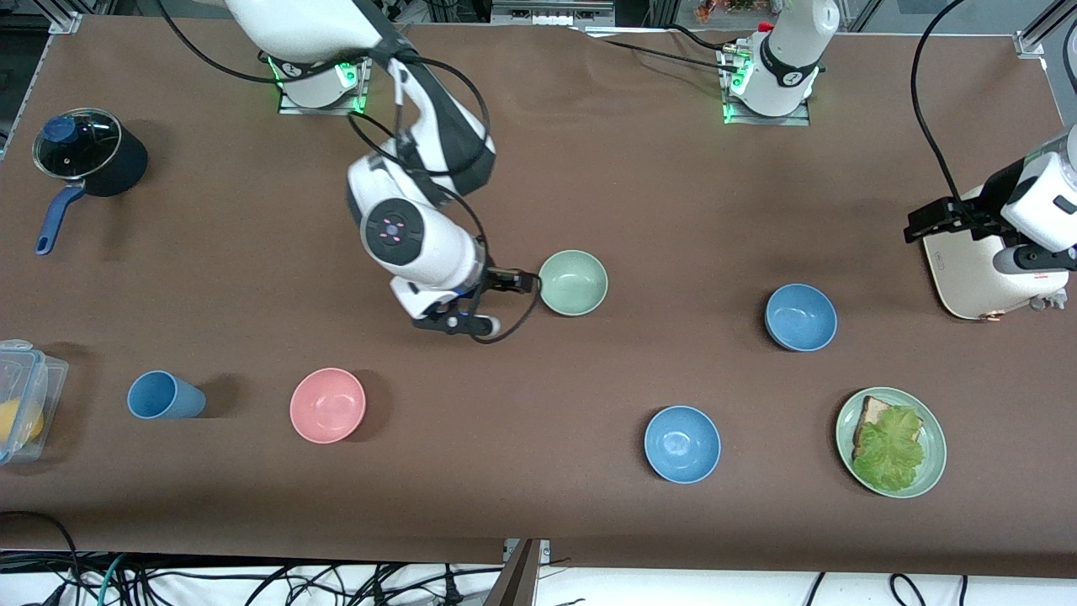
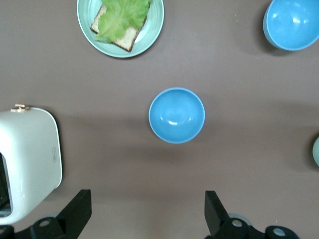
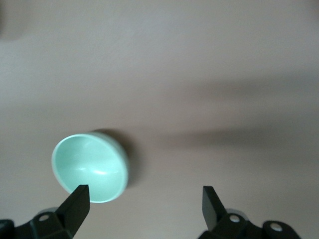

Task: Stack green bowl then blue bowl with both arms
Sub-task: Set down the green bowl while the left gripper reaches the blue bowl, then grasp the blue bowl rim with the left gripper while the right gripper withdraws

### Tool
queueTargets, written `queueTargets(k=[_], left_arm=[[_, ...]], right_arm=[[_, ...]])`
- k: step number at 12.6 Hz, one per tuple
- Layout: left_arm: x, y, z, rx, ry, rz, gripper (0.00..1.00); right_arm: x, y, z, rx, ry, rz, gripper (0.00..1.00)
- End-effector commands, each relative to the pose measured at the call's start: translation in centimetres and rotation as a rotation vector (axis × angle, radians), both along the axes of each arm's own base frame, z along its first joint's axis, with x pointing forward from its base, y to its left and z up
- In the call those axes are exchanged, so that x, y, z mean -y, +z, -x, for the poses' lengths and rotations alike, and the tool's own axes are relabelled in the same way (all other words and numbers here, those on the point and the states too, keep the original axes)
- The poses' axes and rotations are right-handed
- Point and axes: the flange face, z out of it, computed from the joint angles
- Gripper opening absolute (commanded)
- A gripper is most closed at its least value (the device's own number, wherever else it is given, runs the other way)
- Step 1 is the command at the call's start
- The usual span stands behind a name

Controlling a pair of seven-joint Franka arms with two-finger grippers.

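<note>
The pale green bowl (image 1: pixel 572 282) stands upright near the table's middle. My right gripper (image 1: pixel 496 300) is open and empty, well above the table beside the bowl on the side toward the right arm's end. In the right wrist view the bowl (image 3: pixel 90 167) lies just by one fingertip (image 3: pixel 76 201), outside the gap of the right gripper (image 3: pixel 144 201). Two like blue bowls stand toward the left arm's end, one (image 1: pixel 800 316) farther from the front camera than the other (image 1: pixel 682 443). My left gripper (image 1: pixel 936 222) hangs high by a white appliance, open and empty (image 2: pixel 144 211), with one blue bowl (image 2: pixel 177 115) ahead of it.
A white appliance (image 1: pixel 968 273) stands at the left arm's end. A green plate (image 1: pixel 934 459) with bread and lettuce lies near the front edge. A pink bowl (image 1: pixel 327 405), a blue cup (image 1: pixel 164 396), a plastic box (image 1: pixel 21 408) and a lidded dark pot (image 1: pixel 84 151) are toward the right arm's end.
</note>
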Motion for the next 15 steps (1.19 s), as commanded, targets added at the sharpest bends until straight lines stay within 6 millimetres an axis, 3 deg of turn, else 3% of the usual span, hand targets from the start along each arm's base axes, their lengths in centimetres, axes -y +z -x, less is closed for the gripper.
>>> queueTargets(k=[1, 4, 6, 8, 9, 10, 12, 15], left_arm=[[-1.1, -0.7, -0.1, 0.015, -0.002, -0.012, 1.0], [-0.8, -5.8, -0.7, -0.074, -0.019, -0.001, 1.0], [-0.6, -10.7, -1.6, -0.089, -0.024, 0.003, 1.0], [-0.7, -17.7, -1.3, -0.006, -0.024, -0.003, 1.0], [-0.6, -19.9, -0.8, 0.012, -0.024, -0.003, 1.0], [-0.6, -21.3, -0.4, 0.004, -0.022, -0.002, 1.0], [-0.6, -24.1, -1.0, 0.011, -0.025, 0.001, 1.0], [-0.8, -28.0, -0.5, -0.029, -0.064, 0.012, 1.0]], right_arm=[[6.4, 2.7, -1.6, 0.008, 0.124, 0.07, 1.0], [16.0, 3.9, -4.5, -0.004, 0.219, 0.115, 1.0], [20.3, 4.5, -5.8, 0.01, 0.191, 0.142, 1.0], [22.8, 5.6, -6.3, 0.024, 0.166, 0.137, 1.0], [24.8, 7.4, -6.4, 0.045, 0.142, 0.121, 1.0], [26.7, 7.8, -6.6, 0.044, 0.119, 0.118, 1.0], [31.5, 10.7, -6.4, 0.075, 0.112, 0.092, 1.0], [36.0, 13.9, -5.0, 0.07, 0.093, 0.092, 1.0]])
